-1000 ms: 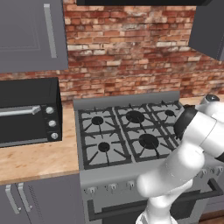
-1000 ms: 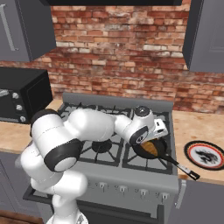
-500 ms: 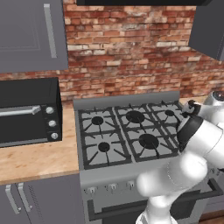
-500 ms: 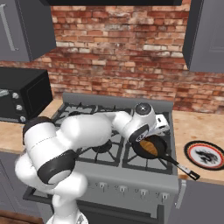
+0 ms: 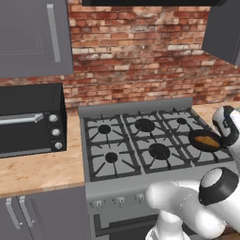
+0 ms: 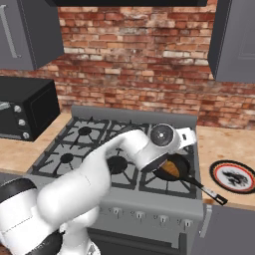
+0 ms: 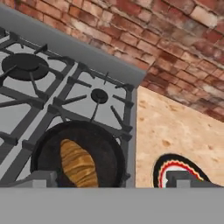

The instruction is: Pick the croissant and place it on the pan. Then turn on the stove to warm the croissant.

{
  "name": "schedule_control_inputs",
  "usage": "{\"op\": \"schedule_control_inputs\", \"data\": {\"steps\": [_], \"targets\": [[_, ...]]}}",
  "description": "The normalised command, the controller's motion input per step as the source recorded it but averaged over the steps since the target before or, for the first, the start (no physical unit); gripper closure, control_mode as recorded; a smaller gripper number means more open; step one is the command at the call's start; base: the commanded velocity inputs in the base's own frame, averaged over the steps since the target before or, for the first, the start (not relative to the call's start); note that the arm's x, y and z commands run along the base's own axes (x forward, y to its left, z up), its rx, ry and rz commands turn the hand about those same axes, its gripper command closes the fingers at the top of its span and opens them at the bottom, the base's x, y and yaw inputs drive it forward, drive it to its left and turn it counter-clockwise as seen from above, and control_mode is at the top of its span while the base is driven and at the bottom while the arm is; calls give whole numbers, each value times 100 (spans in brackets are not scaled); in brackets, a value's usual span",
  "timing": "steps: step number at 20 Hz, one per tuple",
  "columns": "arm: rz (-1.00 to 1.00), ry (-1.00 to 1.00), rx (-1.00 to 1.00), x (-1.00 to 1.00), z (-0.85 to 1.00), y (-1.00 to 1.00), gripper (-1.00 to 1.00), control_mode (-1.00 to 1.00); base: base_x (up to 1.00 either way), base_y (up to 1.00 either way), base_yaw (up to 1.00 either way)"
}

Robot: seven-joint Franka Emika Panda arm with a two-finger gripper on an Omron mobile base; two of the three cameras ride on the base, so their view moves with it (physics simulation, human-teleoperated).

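So your croissant [image 7: 78, 165] is lying inside the pan [image 7: 105, 151], which sits on the front right burner of the stove [image 6: 89, 144], handle sticking out toward the front right. Your tool [image 7: 111, 178] hovers just above the pan's near rim with its tips spread wide, empty and touching nothing. Past the stove's right edge there's the red-rimmed plate [image 6: 233, 176] on the wooden surface [image 7: 175, 131], and the brick wall [image 6: 134, 69] behind it all.

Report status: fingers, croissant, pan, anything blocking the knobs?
Fingers spread wide, holding nothing. Croissant lying in pan on stove front-right burner. Knobs unobstructed; plate sits aside on counter.
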Motion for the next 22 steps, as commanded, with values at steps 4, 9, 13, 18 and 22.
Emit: {"op": "schedule_control_inputs", "data": {"steps": [4,9,13,18,22], "targets": [[-2,-32,-1,-100,3,18,-100,-100,0,0,0],[-1,-37,0,-100,-2,43,-100,-100,0,0,0],[0,-49,0,-100,-4,70,-100,-100,0,0,0],[0,-45,-2,-100,0,60,-100,-100,0,0,0],[0,-36,-2,-100,-19,28,-100,-100,0,0,0]]}}
